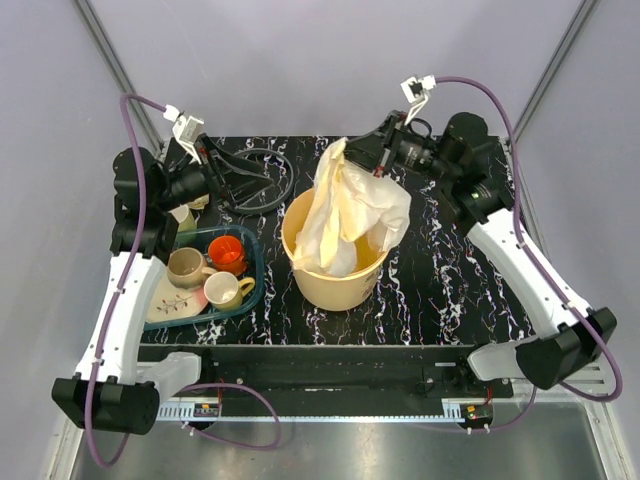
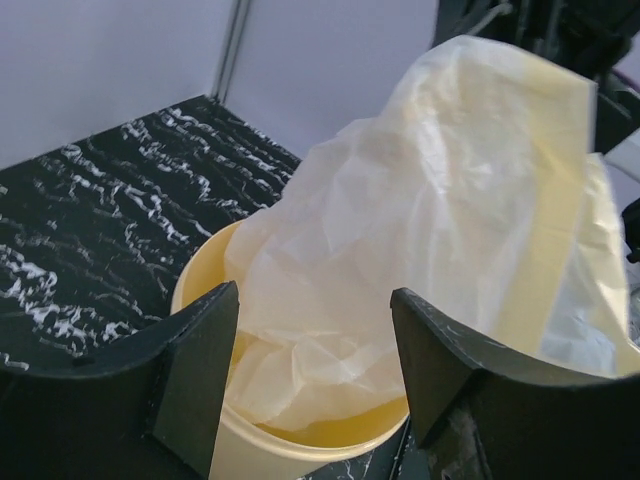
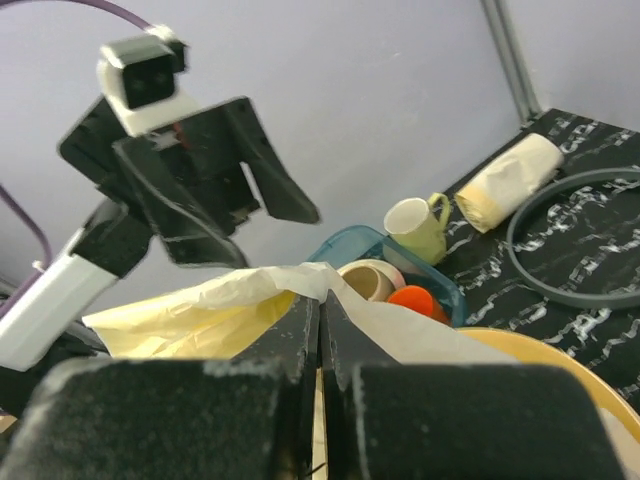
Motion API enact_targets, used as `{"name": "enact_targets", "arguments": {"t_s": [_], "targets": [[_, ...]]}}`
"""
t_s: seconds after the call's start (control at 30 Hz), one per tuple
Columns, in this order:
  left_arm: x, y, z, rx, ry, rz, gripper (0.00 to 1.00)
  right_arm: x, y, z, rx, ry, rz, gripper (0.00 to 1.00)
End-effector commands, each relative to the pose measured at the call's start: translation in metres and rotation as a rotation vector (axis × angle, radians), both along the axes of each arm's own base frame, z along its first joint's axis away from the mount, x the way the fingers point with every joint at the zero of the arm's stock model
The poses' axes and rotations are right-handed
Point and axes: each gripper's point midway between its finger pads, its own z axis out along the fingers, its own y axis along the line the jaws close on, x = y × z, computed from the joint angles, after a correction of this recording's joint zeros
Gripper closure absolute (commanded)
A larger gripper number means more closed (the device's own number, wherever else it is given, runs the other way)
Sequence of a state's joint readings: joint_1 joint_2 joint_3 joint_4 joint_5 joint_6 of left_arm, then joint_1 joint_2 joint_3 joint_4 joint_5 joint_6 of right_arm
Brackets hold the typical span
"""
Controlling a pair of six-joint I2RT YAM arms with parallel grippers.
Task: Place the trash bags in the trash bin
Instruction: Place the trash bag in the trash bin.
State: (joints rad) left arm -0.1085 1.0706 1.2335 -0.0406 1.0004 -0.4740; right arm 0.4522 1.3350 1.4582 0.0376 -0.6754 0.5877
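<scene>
The bag (image 1: 350,205) is partway in. Its lower part sits crumpled inside the bin (image 1: 335,285), which stands about mid-counter, a little toward the near edge. The rest rises in a tall peak above the rim. The right gripper (image 1: 383,158) has its fingers pressed together on the top edge of the film, holding it up over the far right side of the bin. The left gripper (image 2: 313,295) is spread wide with nothing in it. It hangs to the left of the bin, pointed at the bag but apart from it.

I'd say this is the middle of the job: the bag is over the bin but not seated. The next move looks like either lowering that pinched edge and letting go, or having the free gripper take the opposite side so the mouth can be opened across the rim. The film is thin and crinkly, so it may spring back up or cling to the fingers on release.

A dark ring (image 3: 590,175) lies flat near the far edge, left of the bin and far below the left gripper, which is well clear of it. A teal tray (image 1: 257,262) sits at the near left corner with an orange cup (image 1: 228,253) and two pale mugs. It is just beside the bin, so there is little room on that side. A pale roll (image 3: 510,180) lies by the left edge, out of the way.
</scene>
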Motion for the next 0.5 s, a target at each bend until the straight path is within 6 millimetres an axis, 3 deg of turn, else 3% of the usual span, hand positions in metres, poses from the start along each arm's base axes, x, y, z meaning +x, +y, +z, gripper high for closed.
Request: {"name": "enact_targets", "arguments": {"t_s": [0.0,0.17,0.23,0.27,0.33,0.37,0.43,0.47], "targets": [[0.010,0.008,-0.008,-0.021,0.027,0.023,0.34,-0.007,0.021,0.043,0.076,-0.106,0.069,1.00],[-0.004,0.008,-0.036,0.034,0.044,-0.016,0.38,0.017,0.038,0.040,0.111,-0.093,0.075,1.00],[-0.010,0.010,-0.035,0.030,0.011,0.005,0.37,0.019,0.042,0.040,0.151,-0.072,0.090,1.00],[-0.008,0.012,-0.038,0.028,0.016,0.022,0.36,0.021,0.047,0.028,0.150,-0.040,0.098,1.00],[-0.005,0.014,-0.042,0.024,0.042,0.038,0.35,0.016,0.051,0.021,0.159,-0.013,0.115,1.00],[-0.005,0.015,-0.043,0.024,0.051,0.038,0.34,0.016,0.053,0.004,0.143,0.018,0.114,1.00],[-0.002,0.016,-0.046,0.033,0.059,0.046,0.34,0.009,0.049,-0.004,0.143,0.024,0.108,1.00],[-0.004,0.017,-0.047,0.039,0.058,0.040,0.34,0.009,0.048,-0.027,0.118,0.062,0.105,1.00]]}}
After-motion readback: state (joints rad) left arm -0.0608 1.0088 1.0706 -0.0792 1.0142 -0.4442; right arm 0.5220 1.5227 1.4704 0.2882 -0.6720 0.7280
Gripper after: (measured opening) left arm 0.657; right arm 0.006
